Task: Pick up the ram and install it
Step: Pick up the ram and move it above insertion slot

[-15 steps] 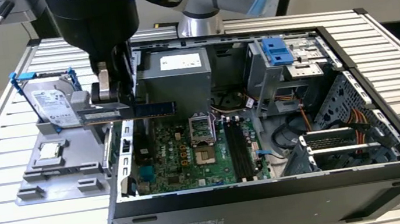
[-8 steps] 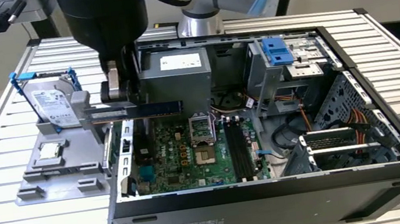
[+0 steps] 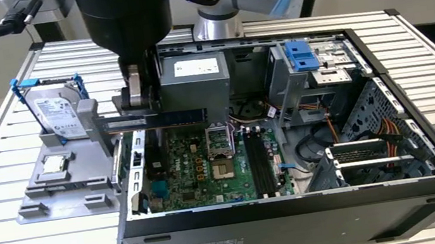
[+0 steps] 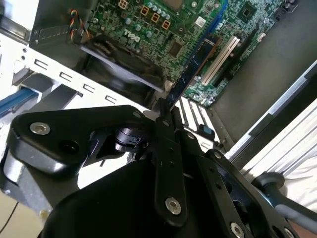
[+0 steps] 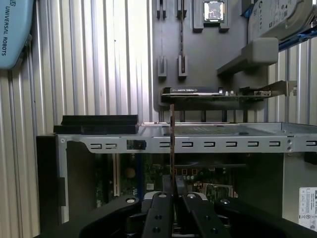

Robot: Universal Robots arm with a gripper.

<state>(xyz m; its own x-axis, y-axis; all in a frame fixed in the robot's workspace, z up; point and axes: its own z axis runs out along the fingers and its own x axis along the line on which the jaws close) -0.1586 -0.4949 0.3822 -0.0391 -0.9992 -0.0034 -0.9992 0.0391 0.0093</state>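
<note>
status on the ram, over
end effector shut on the ram. ram held above the open case, not in black slots. power supply box close beside.

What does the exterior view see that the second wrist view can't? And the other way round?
Exterior view: the hard drive standing beside the case, and the blue latch inside it. Second wrist view: silver screws on black links, up close. Both: the gripper holding the blue ram, and the green motherboard.
</note>
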